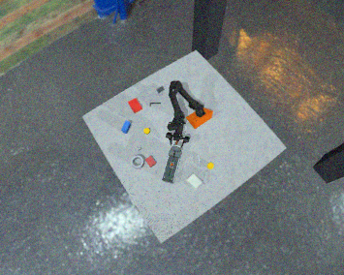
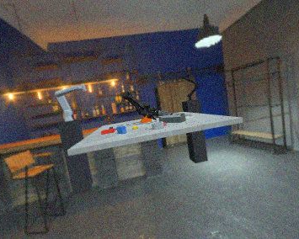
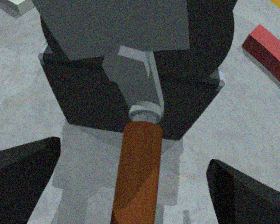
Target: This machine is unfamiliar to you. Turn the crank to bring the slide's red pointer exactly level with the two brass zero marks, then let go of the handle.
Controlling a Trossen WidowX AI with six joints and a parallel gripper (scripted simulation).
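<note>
The machine (image 1: 170, 174) (image 2: 173, 119) is a long dark grey body on the table; its near end fills the top of the wrist view (image 3: 116, 25). A grey metal crank arm (image 3: 136, 82) comes from it and bears an orange-brown handle (image 3: 138, 175). My gripper (image 1: 177, 139) (image 3: 135, 159) is open, one black finger on each side of the handle, with gaps between. A tiny orange-red spot (image 1: 172, 165) shows on the machine's top; whether it is the pointer, and where the brass marks are, is too small and blurred to tell. The wrist view does not show the scale.
A red block (image 1: 150, 161) (image 3: 268, 52) and a grey ring (image 1: 138, 156) lie beside the machine on one side, a white block (image 1: 194, 181) and a yellow piece (image 1: 210, 166) on the other. An orange block (image 1: 200, 118) lies near the arm's base; a blue block (image 1: 126, 127) (image 2: 121, 130) lies farther off.
</note>
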